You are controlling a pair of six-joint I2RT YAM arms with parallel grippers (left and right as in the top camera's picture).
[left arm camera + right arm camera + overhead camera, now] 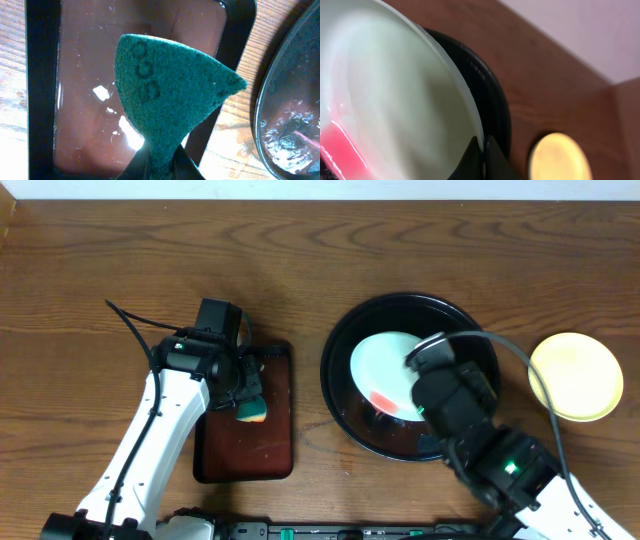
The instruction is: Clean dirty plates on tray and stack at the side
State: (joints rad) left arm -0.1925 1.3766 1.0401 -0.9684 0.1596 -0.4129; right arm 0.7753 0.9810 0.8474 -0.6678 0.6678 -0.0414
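Plates first: the pale yellow plate (575, 377) sits on the bare wooden table (300, 250), out past the right gripper (482, 156) and clear of the black tray (345, 395). It looks clean from above, so I'd call that one done. The pale blue-white plate (385, 365) is held up above the tray right at the right fingertips and has a red sauce smear (383, 398) on it, so it's not cleaned yet. I can only find two plates in any view, no sign of a third. My guess is we're early-to-middle: wiping this plate and stacking it beside the yellow one are both left to do.

Now the fingers. The right gripper's are pinched almost together on the rim of the blue-white plate. The smear sits on the plate face a little way from the pinch point. The plate might be tipped up a bit, but I can't say for sure.

The left gripper (159, 162) is squeezed narrow on a green sponge (170, 95), which fans out ahead of its fingertips. Right under the sponge is the small red-brown tray (100, 60), which looks wet. The sponge is held clear of it. The black tray's rim is just off to one side of those fingers.
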